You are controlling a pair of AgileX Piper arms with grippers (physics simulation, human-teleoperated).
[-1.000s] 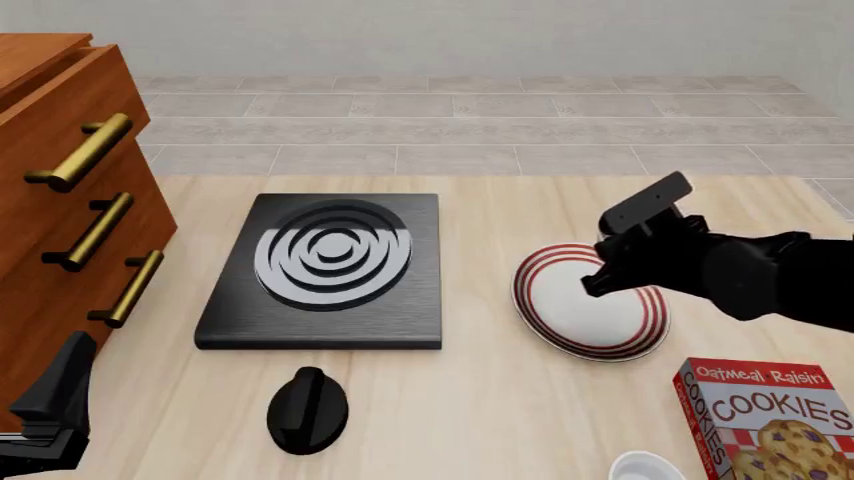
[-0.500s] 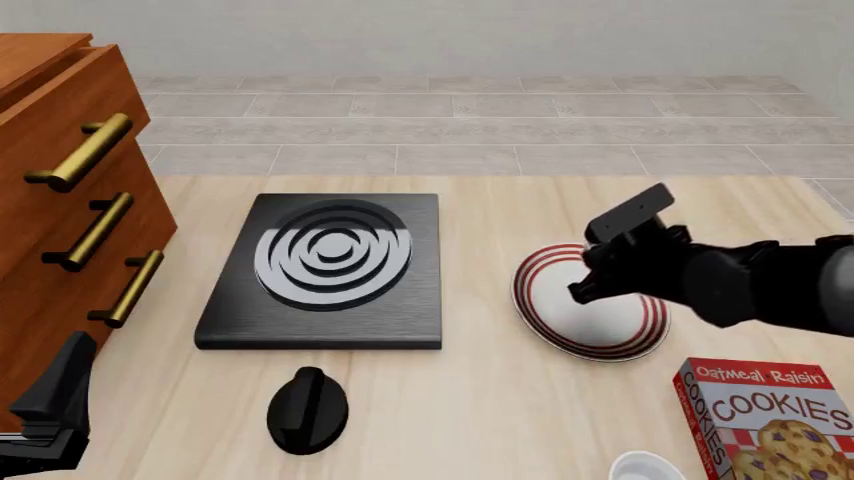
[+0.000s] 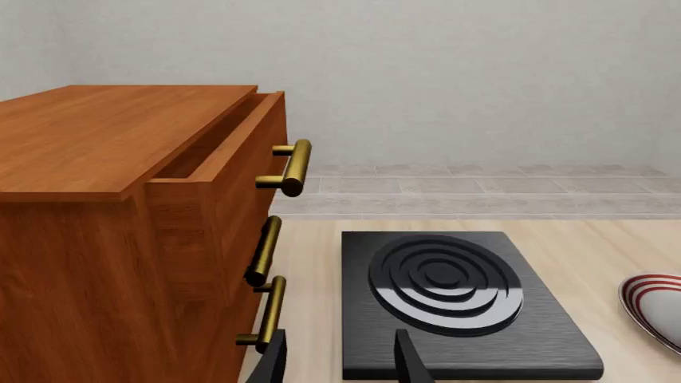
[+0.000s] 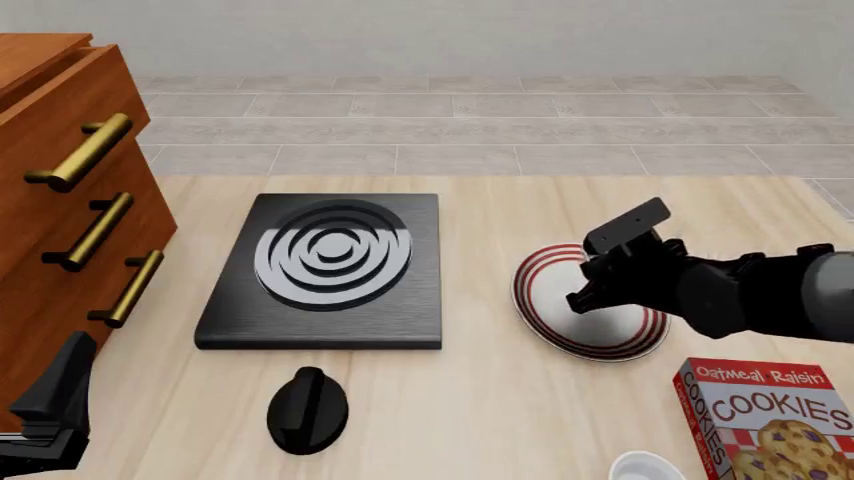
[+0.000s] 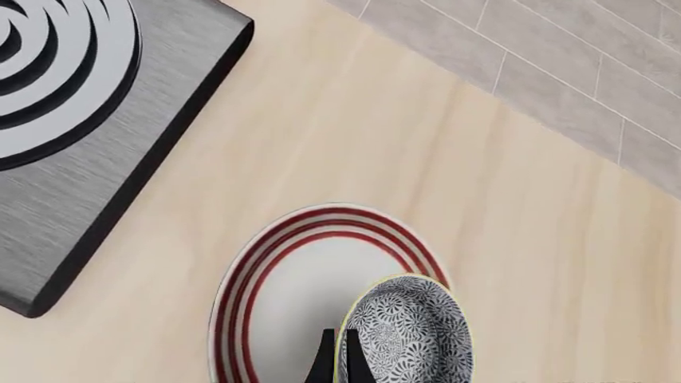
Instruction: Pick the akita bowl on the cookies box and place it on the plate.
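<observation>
The akita bowl [image 5: 410, 335], grey and finely speckled, hangs over the right part of the plate [image 5: 282, 295]. My right gripper [image 5: 338, 365] is shut on the bowl's rim, one finger on each side of it. In the front view the right gripper [image 4: 583, 298] sits low over the red-ringed plate [image 4: 545, 300] and the arm hides the bowl. Whether the bowl touches the plate cannot be told. The cookies box [image 4: 771, 415] lies at the near right with nothing on it. My left gripper [image 3: 340, 363] stands open and empty at the near left.
A black slab with grey-white rings [image 4: 327, 262] lies left of the plate, with a black knob [image 4: 307, 408] in front of it. A wooden drawer cabinet [image 4: 67, 200] stands at the left, its top drawer ajar. A plain white bowl [image 4: 647, 468] sits beside the cookies box.
My right gripper has come down and a little to the left over the plate. The left arm has stayed still.
</observation>
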